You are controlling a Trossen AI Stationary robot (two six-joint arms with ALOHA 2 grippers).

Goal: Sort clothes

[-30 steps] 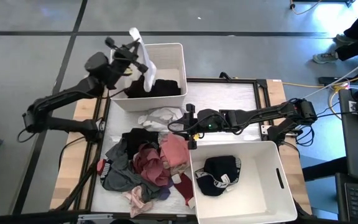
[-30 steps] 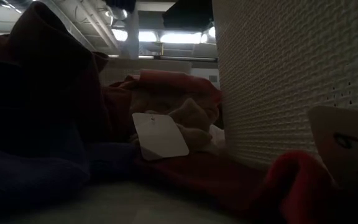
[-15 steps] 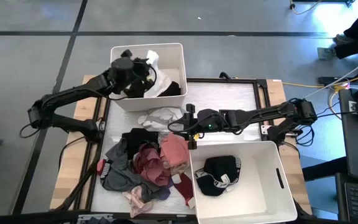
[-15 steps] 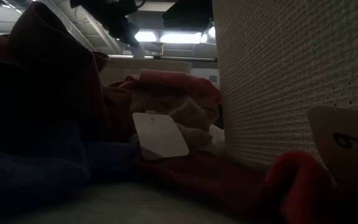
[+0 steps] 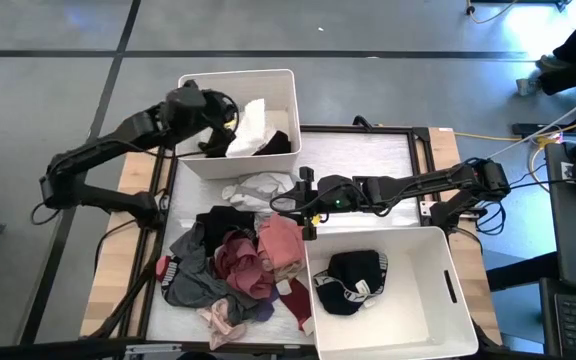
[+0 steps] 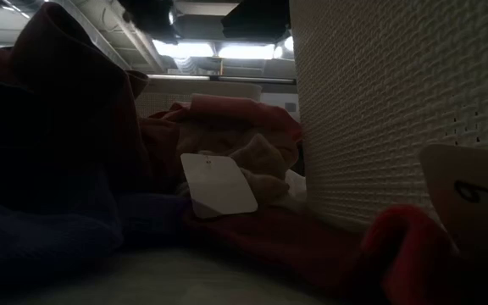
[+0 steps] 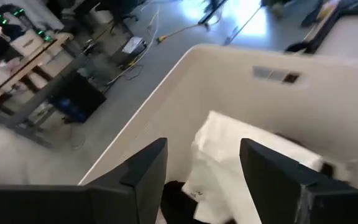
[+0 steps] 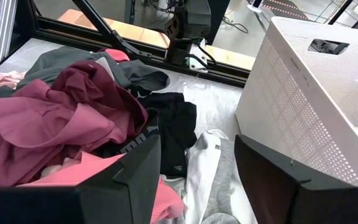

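Left gripper [image 7: 204,180]: the two dark fingers [image 7: 145,171] stand about half open with nothing between them, above the interior of the far white rectangular plastic bin [image 5: 280,90]. Just beyond the fingertips a white fabric garment [image 5: 251,125] lies crumpled inside that bin, resting against a black garment [image 5: 276,145] on the bin floor; in the left wrist view the white garment [image 7: 229,162] fills the gap between the fingers but is not touched by them. The left arm reaches from the table's left edge to the bin's left wall. Right gripper [image 8: 194,168]: fingers likewise about half open and empty, hovering well above the table [image 5: 368,155] near the middle, just beside a white-and-grey garment [image 5: 260,187] lying flat. Ahead of it, the main heap of clothes [image 5: 233,265] sits on the table's left half: a maroon garment [image 8: 55,106], a pink garment [image 5: 280,240], a grey garment [image 5: 193,285] and a black garment [image 8: 166,121] overlapping one another. The near white perforated plastic bin [image 5: 438,300] stands touching the heap's right side and holds one black garment with a white-lettered band [image 5: 353,280]. Low view: a white paper tag [image 6: 219,185] on beige fabric, close beside the bin wall.
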